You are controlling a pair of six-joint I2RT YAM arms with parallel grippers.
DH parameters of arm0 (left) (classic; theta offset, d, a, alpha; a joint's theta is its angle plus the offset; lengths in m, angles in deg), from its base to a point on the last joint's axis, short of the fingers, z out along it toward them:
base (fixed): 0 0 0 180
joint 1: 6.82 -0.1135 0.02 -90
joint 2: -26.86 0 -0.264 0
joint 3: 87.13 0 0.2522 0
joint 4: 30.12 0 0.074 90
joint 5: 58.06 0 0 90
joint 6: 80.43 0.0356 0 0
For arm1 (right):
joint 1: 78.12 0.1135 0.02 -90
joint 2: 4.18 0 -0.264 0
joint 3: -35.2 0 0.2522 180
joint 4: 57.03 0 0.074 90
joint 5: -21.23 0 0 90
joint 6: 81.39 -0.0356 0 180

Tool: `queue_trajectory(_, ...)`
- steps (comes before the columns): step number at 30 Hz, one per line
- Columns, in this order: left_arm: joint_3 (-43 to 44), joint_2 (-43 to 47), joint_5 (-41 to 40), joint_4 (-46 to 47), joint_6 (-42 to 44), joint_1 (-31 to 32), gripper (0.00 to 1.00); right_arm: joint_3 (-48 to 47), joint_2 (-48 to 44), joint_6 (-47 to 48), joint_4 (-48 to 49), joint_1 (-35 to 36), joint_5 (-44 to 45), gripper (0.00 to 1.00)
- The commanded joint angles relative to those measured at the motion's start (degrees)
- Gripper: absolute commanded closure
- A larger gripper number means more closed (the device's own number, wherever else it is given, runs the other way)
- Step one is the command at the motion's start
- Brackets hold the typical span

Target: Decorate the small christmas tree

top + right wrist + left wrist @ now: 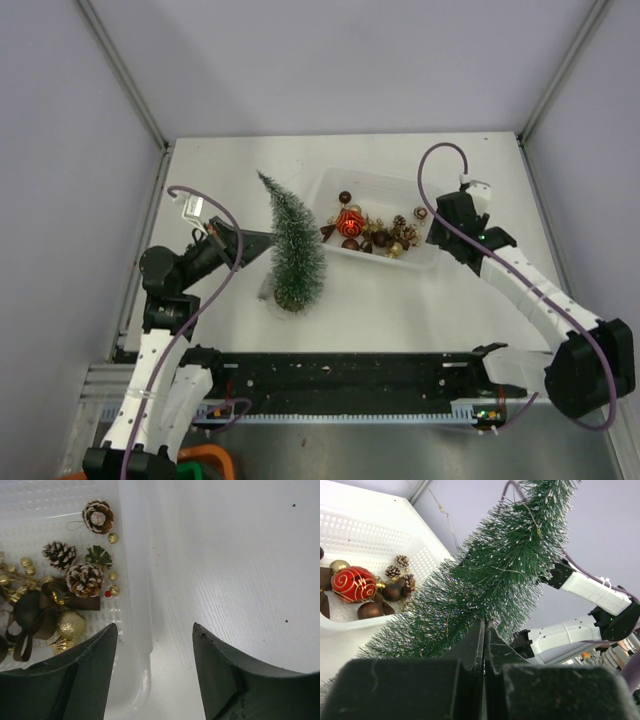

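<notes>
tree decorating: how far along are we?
Done: nothing visible; the tree carries no ornament. In hand: left gripper, jaws shut, at its branches; right gripper open and empty over the tray rim. Left: the red bauble, pinecones and the rest lie in the tray.

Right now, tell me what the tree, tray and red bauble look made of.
The small christmas tree: stiff dark green bristles, white-frosted tips, likely synthetic; tray: white plastic, perforated walls; red bauble: glossy with gold glitter swirls, plastic or glass, unclear.
</notes>
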Motion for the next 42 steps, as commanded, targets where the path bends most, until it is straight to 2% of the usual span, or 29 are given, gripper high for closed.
queue_trajectory(1, -3.2, 1.1, -1.0, 5.2, -2.1, 1.3, 1.0, -4.8, -8.2, 0.3, 1.2, 4.2, -1.7, 0.36)
queue_trajectory(4, -6.0, 2.1, -0.2, 5.5, -1.9, 1.3, 1.0, -5.4, -11.6, -0.3, 4.9, 8.8, -10.5, 0.34)
queue_trajectory(8, -7.7, 4.8, 0.7, 3.6, -0.4, 1.3, 1.0, -1.9, -13.3, -3.4, 14.6, 13.7, -24.2, 0.33)
queue_trajectory(10, -7.8, 6.7, 0.5, 0.5, 2.1, 1.2, 1.0, -0.1, -12.8, -5.1, 17.9, 17.7, -26.7, 0.33)
queue_trajectory(15, -6.0, 11.7, -0.7, -10.6, 11.0, 1.1, 1.0, 3.7, -8.4, -9.3, 28.1, 27.2, -28.8, 0.31)
queue_trajectory(24, -0.7, 17.3, -4.0, -28.9, 23.6, 0.8, 1.0, 6.8, 0.8, -16.4, 45.8, 32.7, -31.7, 0.32)
queue_trajectory(31, -0.7, 18.7, -5.4, -32.5, 27.3, 0.8, 1.0, 9.9, 3.7, -20.6, 55.6, 34.8, -31.1, 0.46)
queue_trajectory(38, -1.1, 18.7, -4.0, -33.4, 30.3, 0.8, 1.0, 12.9, 7.5, -24.4, 63.9, 35.6, -31.3, 0.48)
queue_trajectory(41, -0.8, 18.9, -3.8, -33.8, 31.3, 0.8, 1.0, 13.7, 8.3, -25.1, 66.4, 35.8, -31.0, 0.55)
queue_trajectory(42, -0.7, 18.8, -3.7, -34.0, 31.7, 0.8, 1.0, 14.0, 8.3, -25.3, 67.1, 36.0, -30.5, 0.62)
